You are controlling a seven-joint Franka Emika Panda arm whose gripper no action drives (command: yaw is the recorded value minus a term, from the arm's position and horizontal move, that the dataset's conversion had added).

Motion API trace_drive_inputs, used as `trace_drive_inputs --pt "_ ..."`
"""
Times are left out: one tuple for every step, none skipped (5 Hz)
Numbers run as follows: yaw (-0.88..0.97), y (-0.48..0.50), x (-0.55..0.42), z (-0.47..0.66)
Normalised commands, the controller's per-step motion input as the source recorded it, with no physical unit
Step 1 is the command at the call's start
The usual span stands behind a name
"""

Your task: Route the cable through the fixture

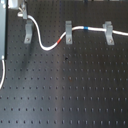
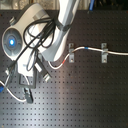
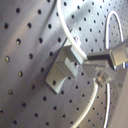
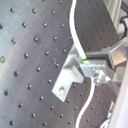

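**A:** Is there any writing, brand or label to read?

**B:** None can be read in any view. The matte black perforated counter (image 1: 65, 95) carries a regular grid of small holes and no print.

**A:** What are the things made of, and how are they shaped?

**B:** The long thin white flexible cable (image 1: 47, 47) looks smooth and round, with a short red band (image 1: 62, 40) and a short blue band (image 1: 87, 28). Three small grey metal arch-shaped clips stand in a row in the first exterior view. The cable runs under the middle clip (image 1: 68, 31) and the clip at the first exterior view's right (image 1: 108, 32). It then sags in a loop and rises to the fixture at the first exterior view's left (image 1: 28, 33). The arm (image 2: 35, 40) is glossy white with black hoses and a glowing blue ring.

**A:** And the claw?

**B:** In both wrist views the claw (image 3: 89, 67) sits right at that left fixture (image 4: 70, 75), a dull grey block with a flat foot and a screw hole. Its thin metal fingers (image 4: 95, 67) are narrowly set, closed on the white cable where it crosses the top of the fixture.
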Motion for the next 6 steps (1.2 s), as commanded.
trace_drive_inputs --pt "-0.72 0.02 -0.312 0.02" --pt "-0.29 0.383 -0.05 0.24" --pt "-0.01 0.338 -0.038 0.31" --pt "0.0 0.075 -0.089 0.25" --pt "0.0 -0.083 -0.132 0.0" --pt "0.0 -0.22 -0.293 0.01"
